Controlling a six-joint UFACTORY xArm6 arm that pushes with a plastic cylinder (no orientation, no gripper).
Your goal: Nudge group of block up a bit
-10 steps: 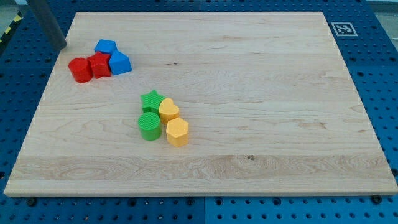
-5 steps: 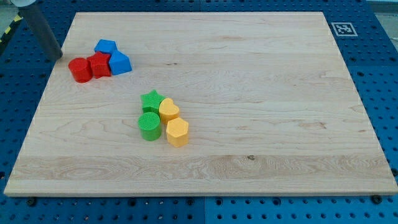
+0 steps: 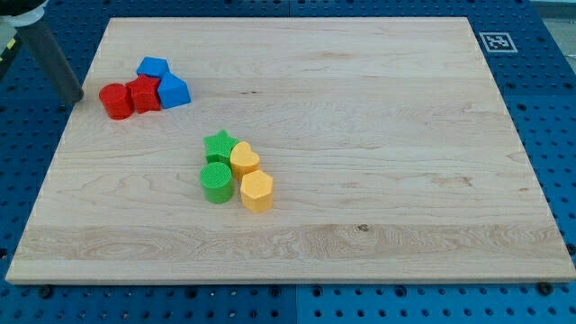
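One group sits at the board's upper left: a red cylinder (image 3: 114, 101), a red block (image 3: 143, 94), a blue block (image 3: 153, 67) and a blue block (image 3: 173, 92), all touching. Another group sits near the middle: a green star (image 3: 220, 146), a green cylinder (image 3: 215, 183), a yellow heart-shaped block (image 3: 245, 159) and a yellow hexagonal block (image 3: 256, 191). My tip (image 3: 76, 97) is at the board's left edge, just left of the red cylinder, a short gap apart.
The wooden board (image 3: 378, 135) lies on a blue perforated table. A black-and-white marker tag (image 3: 496, 41) is at the board's upper right corner.
My tip has moved down and slightly left along the board's left edge, from level with the upper blue block to level with the red cylinder. No block has moved.
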